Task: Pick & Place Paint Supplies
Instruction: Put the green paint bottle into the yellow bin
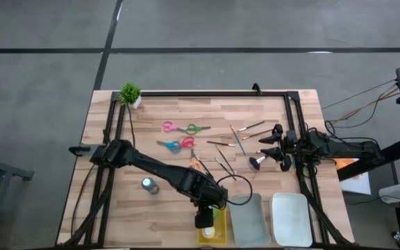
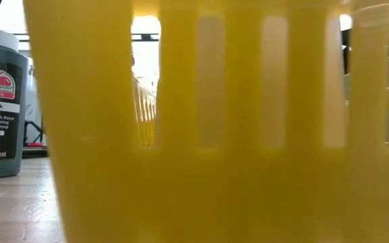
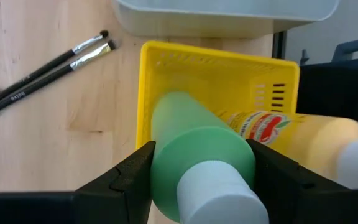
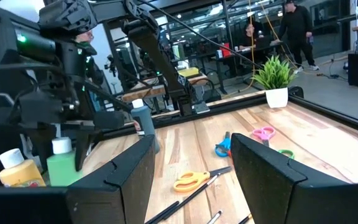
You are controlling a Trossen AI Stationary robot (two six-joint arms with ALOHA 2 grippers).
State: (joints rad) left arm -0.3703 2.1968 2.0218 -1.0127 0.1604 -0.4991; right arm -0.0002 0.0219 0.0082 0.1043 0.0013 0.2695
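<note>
The green paint bottle [image 3: 194, 152] sits clamped between the left jaws [image 3: 201, 171], held over the yellow tray [image 3: 166, 74] so it can drop beside the yellow bottle [image 3: 291, 134] standing there. Farther out, brushes [image 3: 55, 62] and scissors [image 1: 179, 144] lie on the counter [image 1: 158, 167]. The right jaws [image 1: 268, 149] stand open, empty, waiting near a stubby brush [image 1: 257, 162].

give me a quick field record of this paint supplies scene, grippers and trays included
left gripper: shut on green paint bottle, over the yellow tray
yellow tray contents: yellow paint bottle standing inside
right gripper: open, empty, at the table's right side
still on table: dark paint bottle, scissors, brushes
other trays: grey tray, white tray, beside the yellow one
plant: far left corner
</note>
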